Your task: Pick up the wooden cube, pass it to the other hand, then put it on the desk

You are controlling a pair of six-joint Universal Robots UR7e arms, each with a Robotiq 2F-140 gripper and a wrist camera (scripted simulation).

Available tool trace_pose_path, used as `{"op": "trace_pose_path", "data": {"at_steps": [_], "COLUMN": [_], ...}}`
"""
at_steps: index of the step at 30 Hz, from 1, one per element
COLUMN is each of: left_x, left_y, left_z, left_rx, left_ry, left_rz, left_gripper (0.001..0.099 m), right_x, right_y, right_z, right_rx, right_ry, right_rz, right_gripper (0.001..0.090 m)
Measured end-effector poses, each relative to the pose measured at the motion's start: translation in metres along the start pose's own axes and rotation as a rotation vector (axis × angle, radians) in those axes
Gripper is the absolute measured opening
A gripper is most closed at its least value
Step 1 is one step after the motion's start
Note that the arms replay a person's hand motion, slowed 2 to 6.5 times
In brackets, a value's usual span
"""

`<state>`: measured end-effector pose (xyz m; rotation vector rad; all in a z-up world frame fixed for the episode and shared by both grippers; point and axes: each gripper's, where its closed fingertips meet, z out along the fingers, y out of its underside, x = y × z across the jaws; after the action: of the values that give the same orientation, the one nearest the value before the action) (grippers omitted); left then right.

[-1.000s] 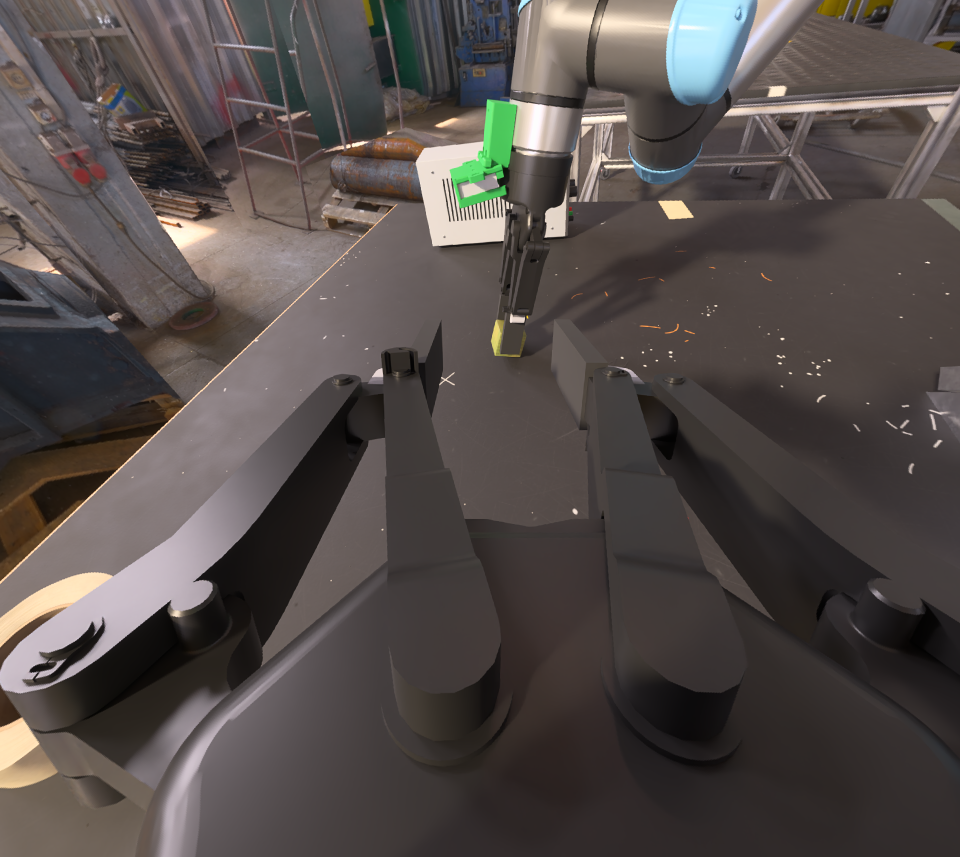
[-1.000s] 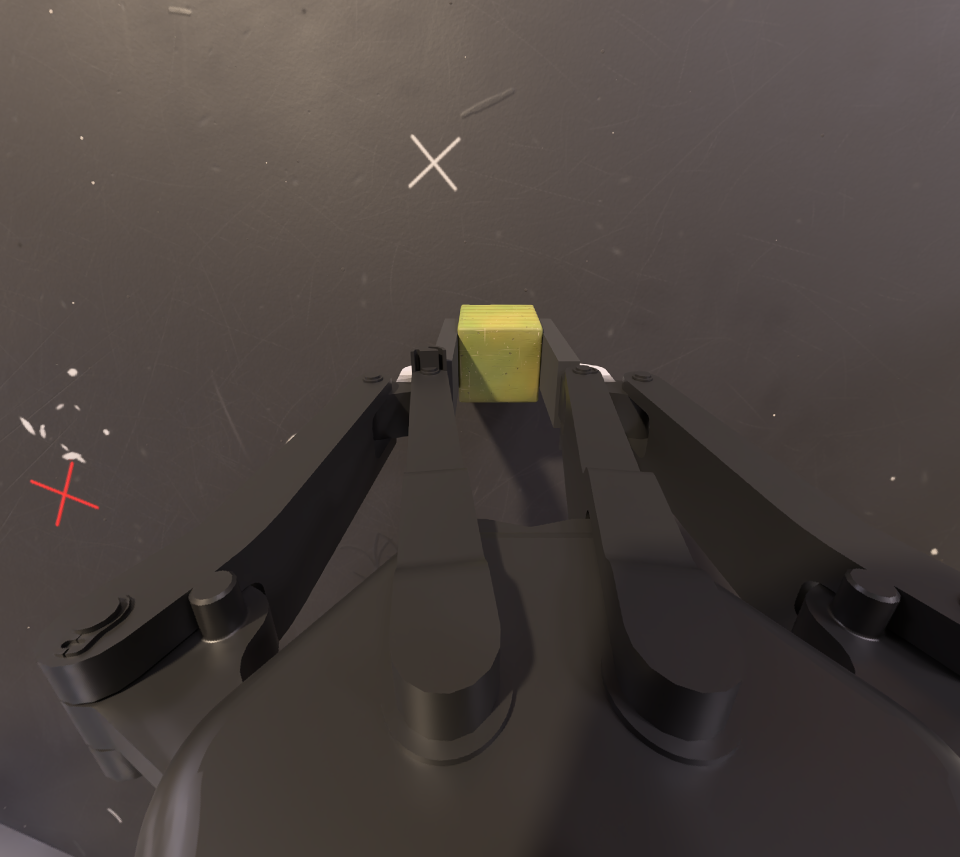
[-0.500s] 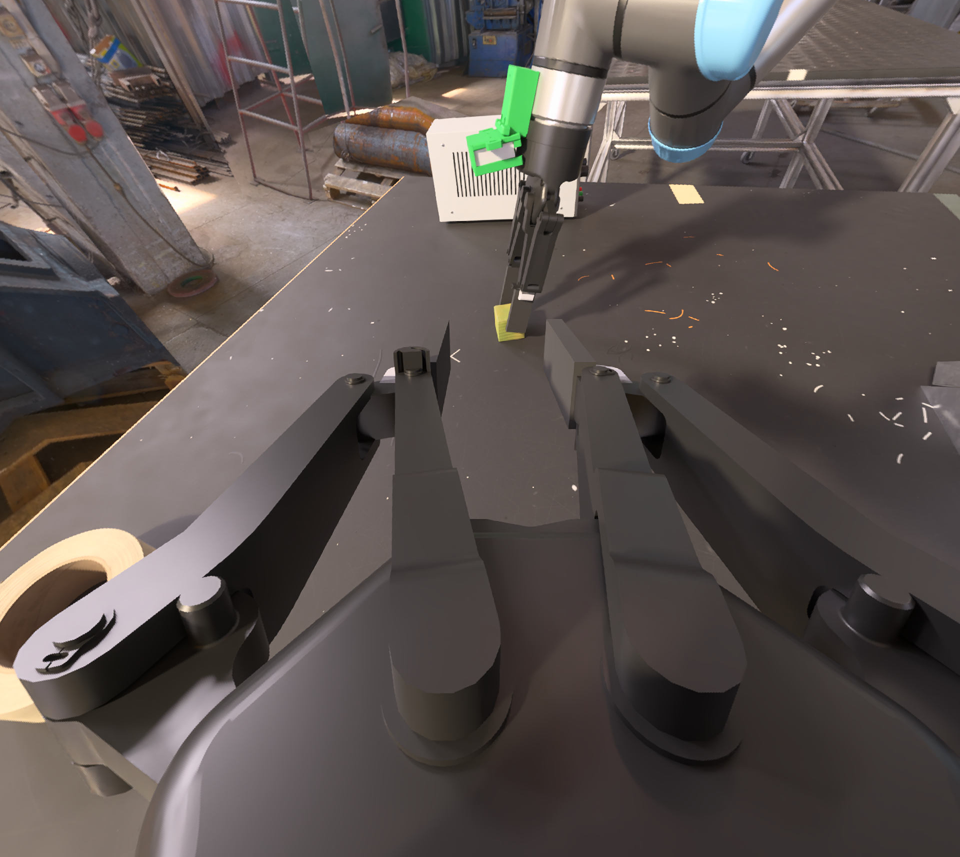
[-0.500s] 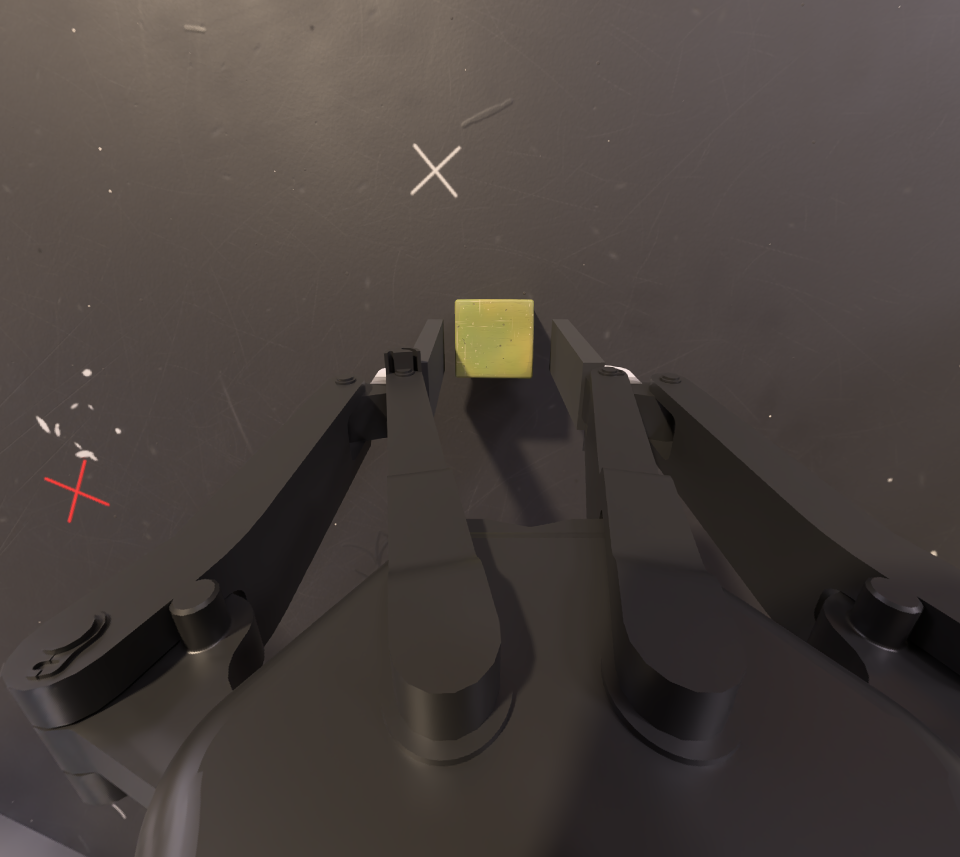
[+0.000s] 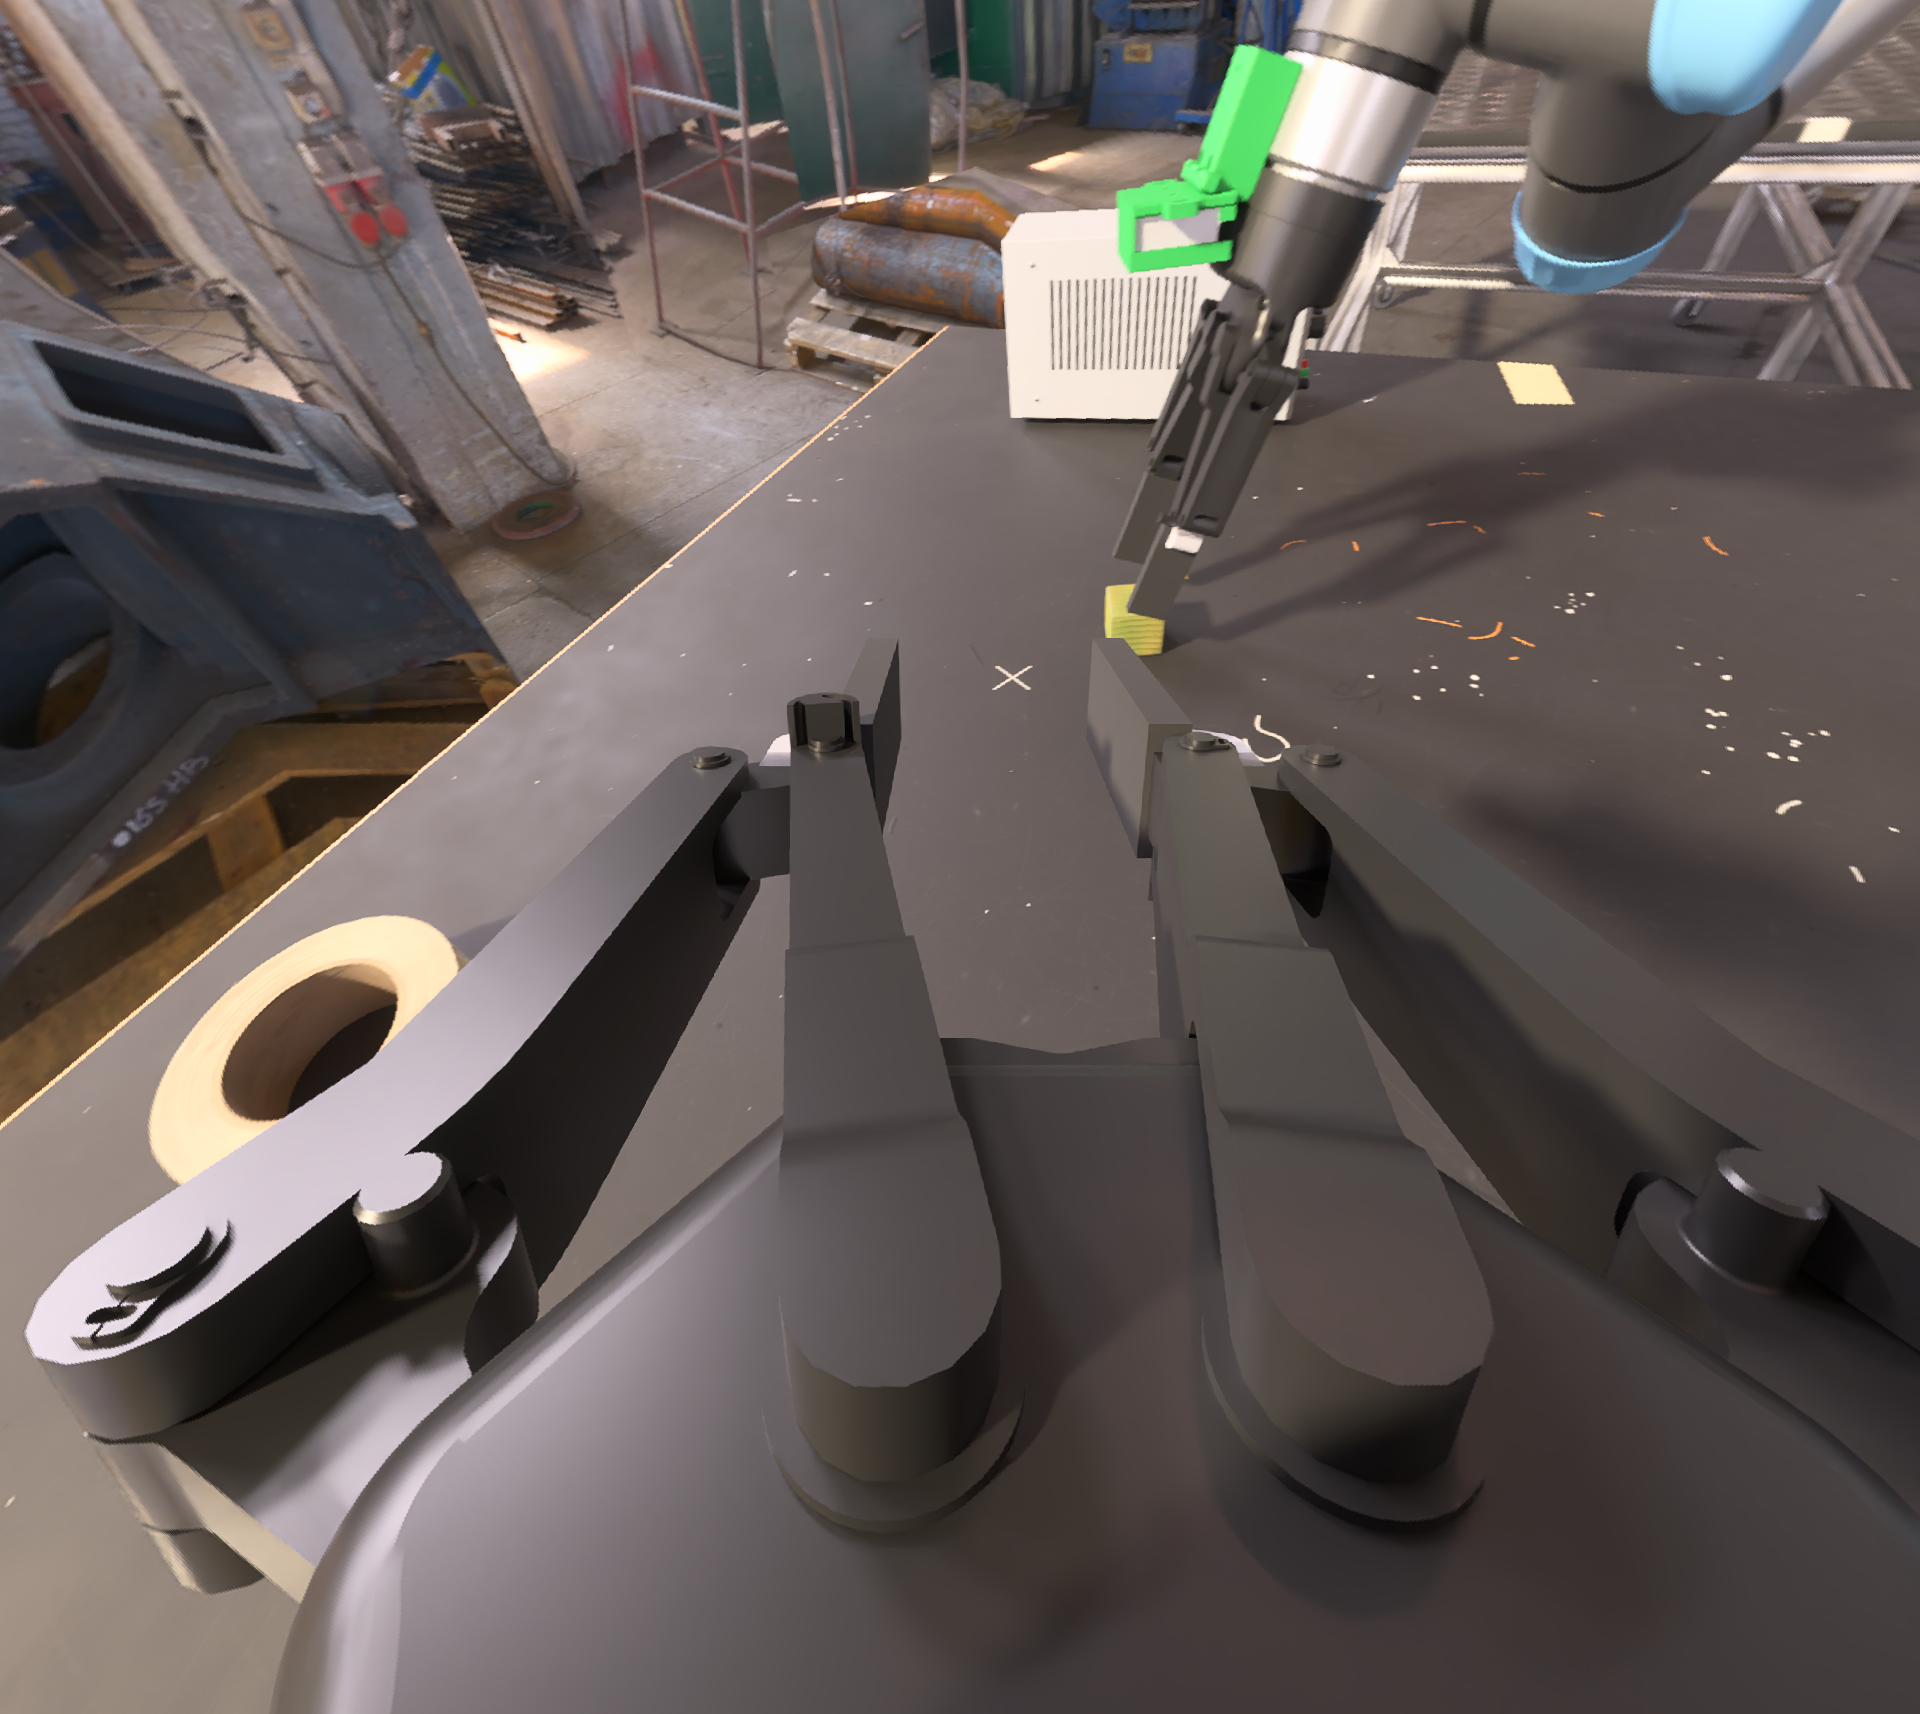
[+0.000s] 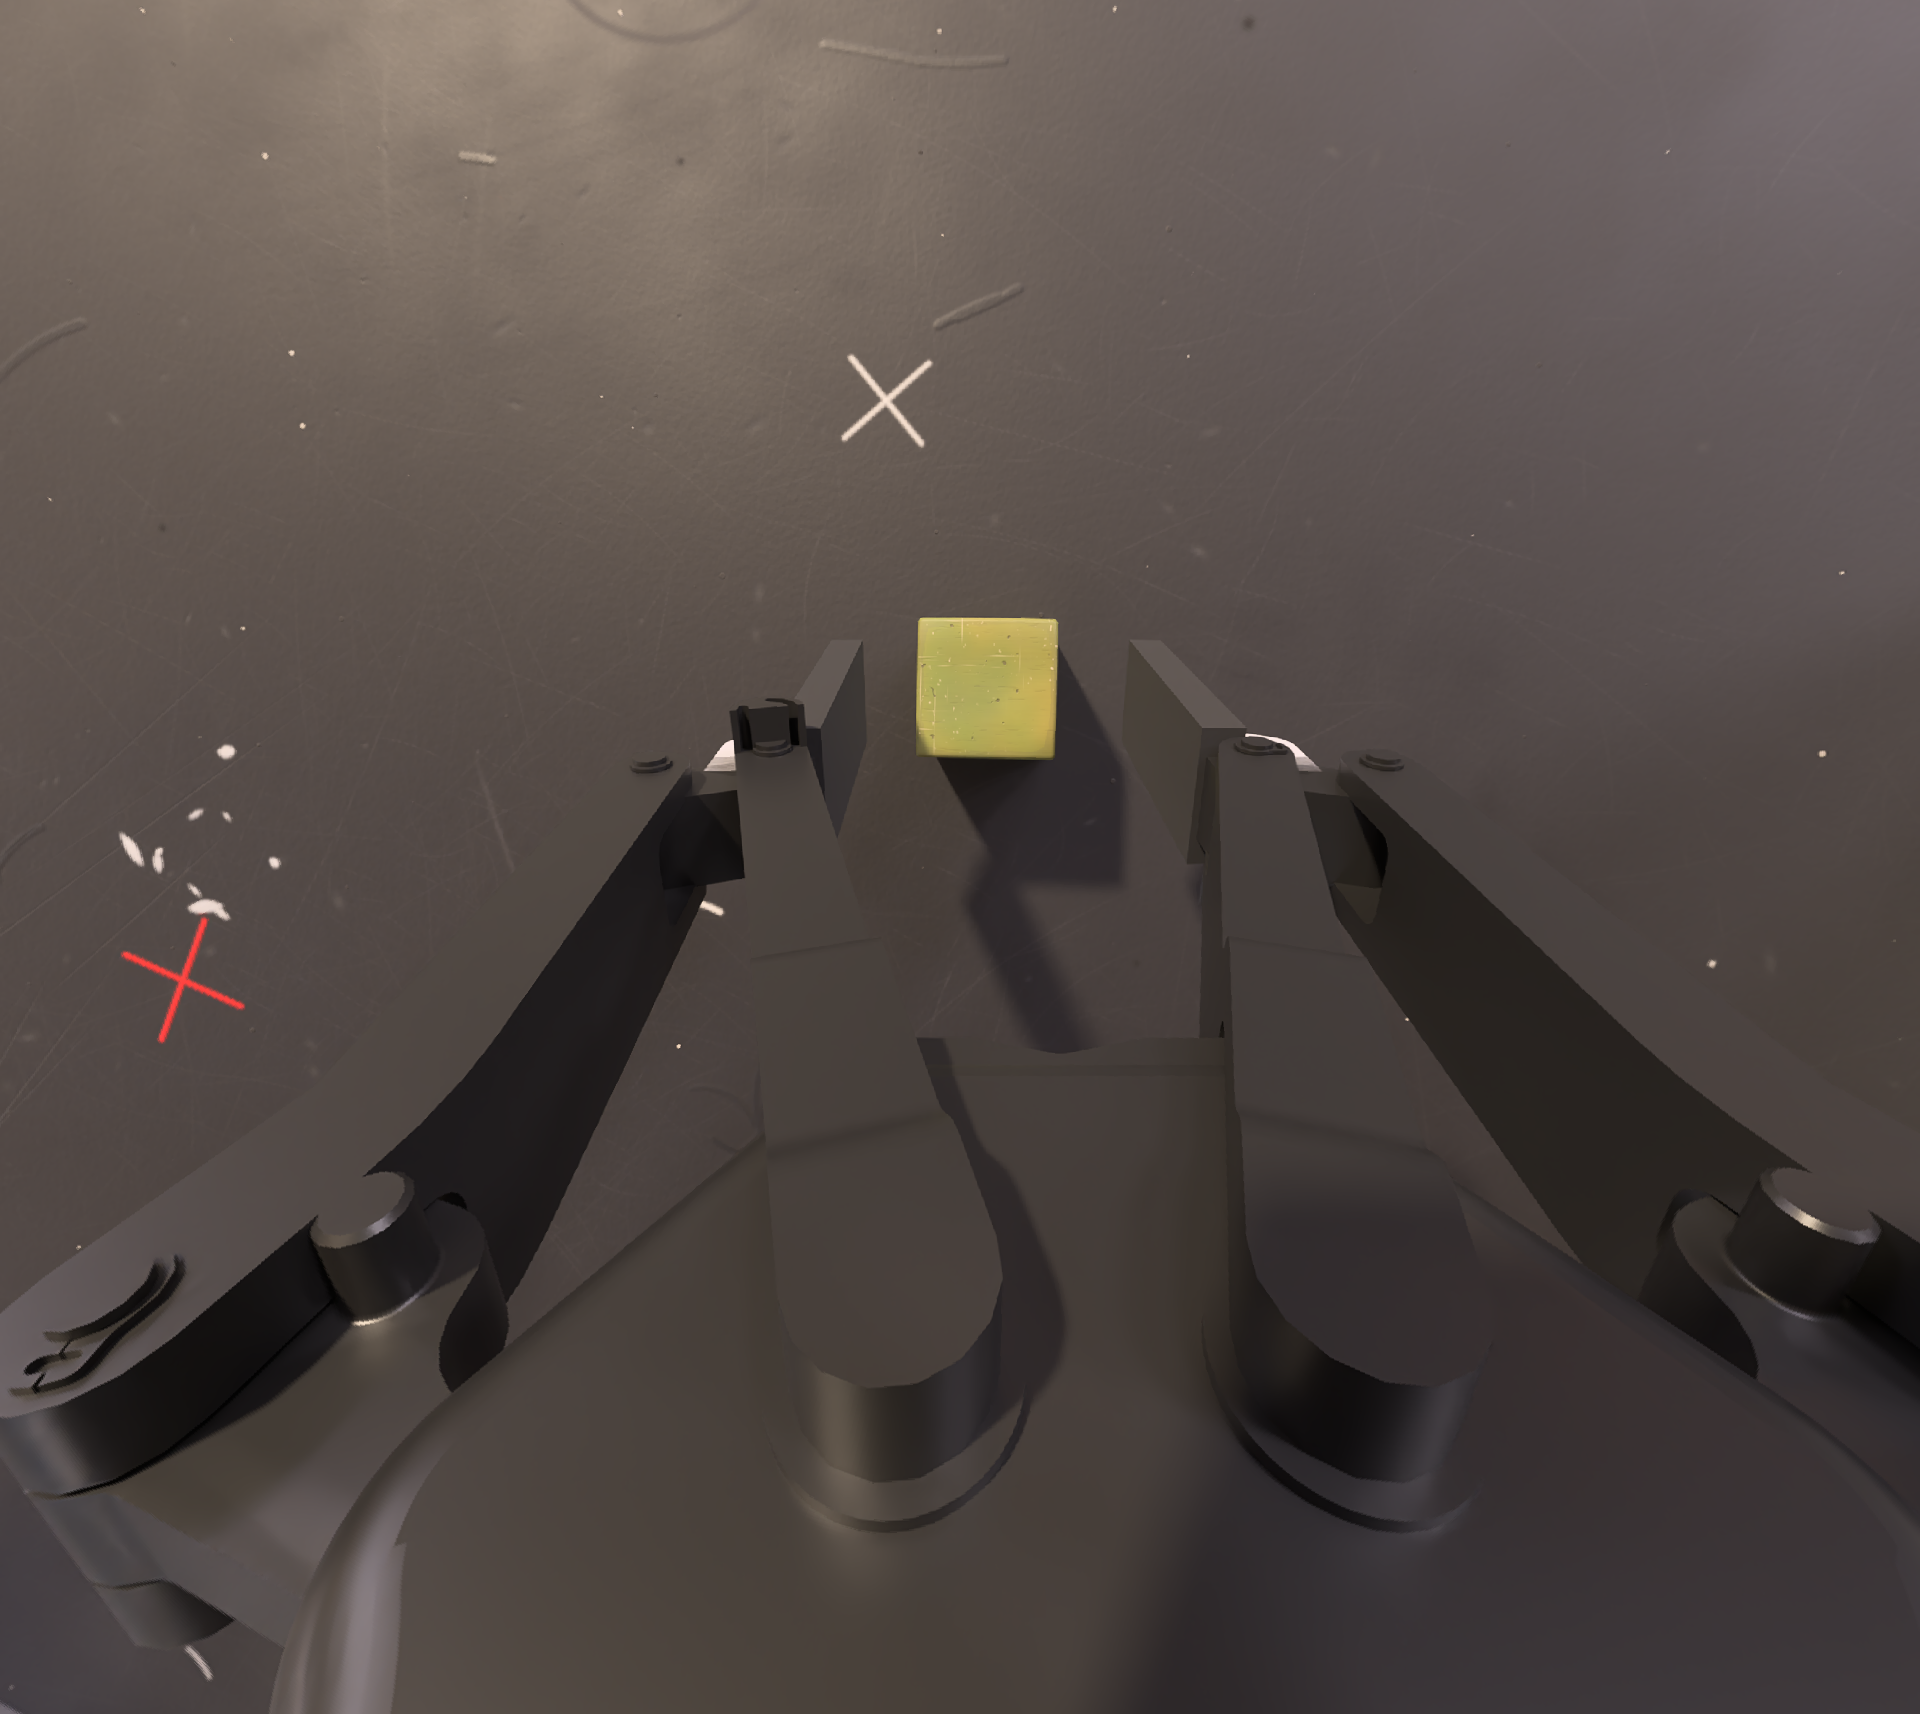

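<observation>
Resting on desk (image 6: 1455, 314), cube (image 6: 986, 688) (end effector (image 6: 995, 698) clear).

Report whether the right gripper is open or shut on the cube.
Open. The right gripper has a gap on each side of the wooden cube, which sits on the desk.

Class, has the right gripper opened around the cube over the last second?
Yes. The right gripper has opened; gaps now flank the cube, which sits on the desk below the white cross.

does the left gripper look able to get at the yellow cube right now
Probably yes, though not cleanly. The left gripper is open, with bare desk between it and the cube. But the right gripper, open, straddles the cube from above, so it may crowd the approach.
</observation>
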<state>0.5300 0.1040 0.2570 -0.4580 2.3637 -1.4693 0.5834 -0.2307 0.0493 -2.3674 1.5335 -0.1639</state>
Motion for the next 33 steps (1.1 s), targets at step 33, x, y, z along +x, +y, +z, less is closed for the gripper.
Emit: {"op": "trace_pose_path", "data": {"at_steps": [33], "left_x": [-0.084], "left_y": [0.092], "left_z": [-0.040], "left_rx": [-0.346], "left_ry": [-0.285], "left_rz": [-0.083], "left_gripper": [0.0445], "right_x": [-0.005], "right_y": [-0.013], "right_z": [-0.042], "right_rx": [0.141], "right_ry": [0.013], "right_rz": [-0.039], "right_gripper": [0.0674]}}
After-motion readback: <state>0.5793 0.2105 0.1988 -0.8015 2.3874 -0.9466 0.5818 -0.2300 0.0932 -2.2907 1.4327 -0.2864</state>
